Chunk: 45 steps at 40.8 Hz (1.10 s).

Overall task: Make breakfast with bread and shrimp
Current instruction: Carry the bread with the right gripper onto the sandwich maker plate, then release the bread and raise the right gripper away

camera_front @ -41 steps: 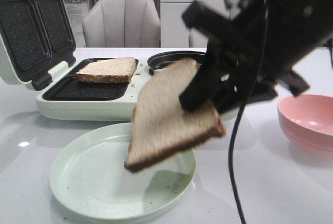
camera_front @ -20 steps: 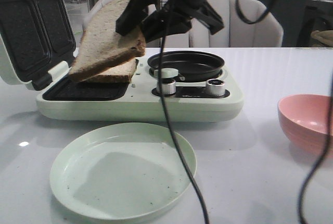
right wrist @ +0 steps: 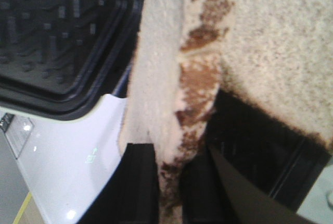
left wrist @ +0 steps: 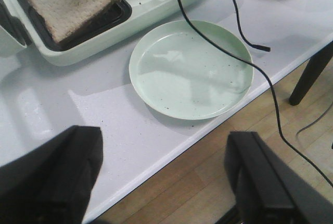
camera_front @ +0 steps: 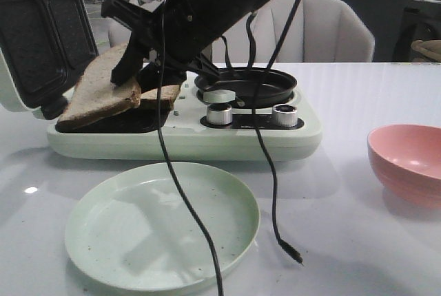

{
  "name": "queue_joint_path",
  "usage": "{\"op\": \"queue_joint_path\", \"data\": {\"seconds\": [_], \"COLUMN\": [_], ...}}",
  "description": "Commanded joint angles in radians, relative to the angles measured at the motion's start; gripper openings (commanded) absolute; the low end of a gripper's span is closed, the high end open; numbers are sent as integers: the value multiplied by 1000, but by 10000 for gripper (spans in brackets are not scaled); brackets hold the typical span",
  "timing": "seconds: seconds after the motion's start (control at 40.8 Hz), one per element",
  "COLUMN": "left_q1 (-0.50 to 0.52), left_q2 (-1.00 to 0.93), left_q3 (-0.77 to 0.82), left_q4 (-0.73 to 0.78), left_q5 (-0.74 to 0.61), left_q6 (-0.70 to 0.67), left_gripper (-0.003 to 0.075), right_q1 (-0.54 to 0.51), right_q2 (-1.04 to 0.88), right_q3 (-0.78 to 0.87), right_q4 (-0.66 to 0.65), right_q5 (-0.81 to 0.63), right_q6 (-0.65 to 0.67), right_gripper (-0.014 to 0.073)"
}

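Here the right gripper [camera_front: 131, 76] is pinched on the upper slice of bread [camera_front: 96, 93], holding it tilted over the sandwich maker's [camera_front: 186, 134] open grill tray, its low corner near the tray's front rim. The second slice [camera_front: 162, 95] lies flat in the tray beneath and behind it; in the right wrist view the held slice's crust edge [right wrist: 156, 78] runs between the fingers, the flat slice just beside. No shrimp shows in any view (neither in the pink bowl [camera_front: 406, 162] as far as can be seen, nor on the green plate [camera_front: 162, 224], which is bare).

The left gripper [left wrist: 161, 182] hangs spread wide over the surface's [left wrist: 47, 109] near edge, holding nothing.

To finish the placing well, I'd judge the slice should be levelled before release, its edges squared to the one below, and lowered until it rests; letting go while tilted risks it sliding onto the tray's rim. The dangling cable [camera_front: 265, 165] also trails close to the plate.
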Motion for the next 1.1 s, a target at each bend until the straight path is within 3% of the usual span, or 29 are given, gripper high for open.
{"op": "queue_joint_path", "data": {"seconds": [0.0, 0.098, 0.147, 0.294, 0.466, 0.662, 0.809, 1.078], "left_q1": [-3, -3, -3, -3, -3, -3, -3, -3], "left_q2": [5, 5, 5, 5, 5, 5, 5, 5], "left_q3": [-27, -27, -27, -27, -27, -27, -27, -27], "left_q4": [-9, -9, -9, -9, -9, -9, -9, -9], "left_q5": [-72, -72, -72, -72, -72, -72, -72, -72], "left_q6": [-1, -1, -1, -1, -1, -1, -1, -1], "left_gripper": [531, 531, 531, 531, 531, 531, 531, 531], "right_q1": [-1, -6, -14, -46, -71, -53, -27, -24], "right_q2": [-54, -55, -58, -90, -181, -351, -517, -847], "right_q3": [-46, -46, -46, -46, -46, -10, 153, 518], "right_q4": [45, 40, 40, 19, -106, -492, -698, -964], "right_q5": [-8, -15, -12, 31, 105, 154, 133, 122], "right_q6": [-11, -11, -10, 0, 29, 205, 287, 459], "right_gripper": [362, 566, 601, 579, 528, 514, 514, 514]}}
